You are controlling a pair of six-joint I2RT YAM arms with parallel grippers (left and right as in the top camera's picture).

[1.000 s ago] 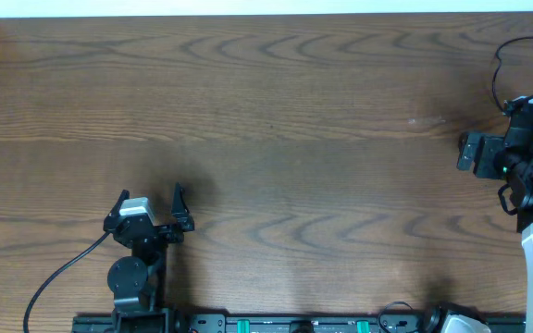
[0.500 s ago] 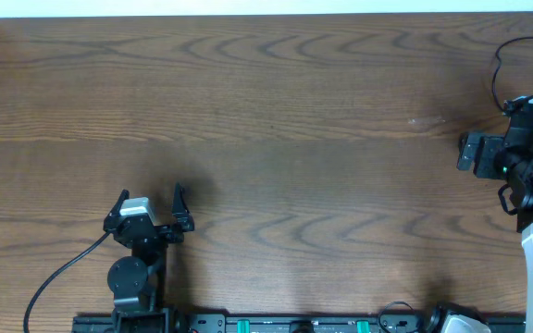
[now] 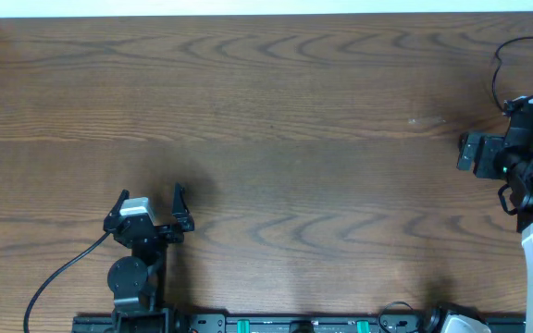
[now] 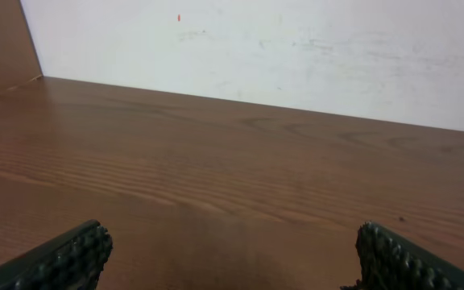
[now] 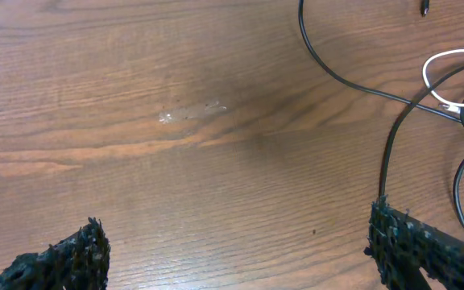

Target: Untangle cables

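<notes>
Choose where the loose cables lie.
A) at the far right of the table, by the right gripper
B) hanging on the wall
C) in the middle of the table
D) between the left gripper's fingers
A: the right wrist view shows the black cables and a white cable lying on the table beside the open right gripper, while the left gripper faces only bare wood.

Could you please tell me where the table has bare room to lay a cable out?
The broad middle of the table, between the left gripper and the right gripper, is bare wood. It is crowded at the right edge, where black cables and a white cable loop together.
</notes>
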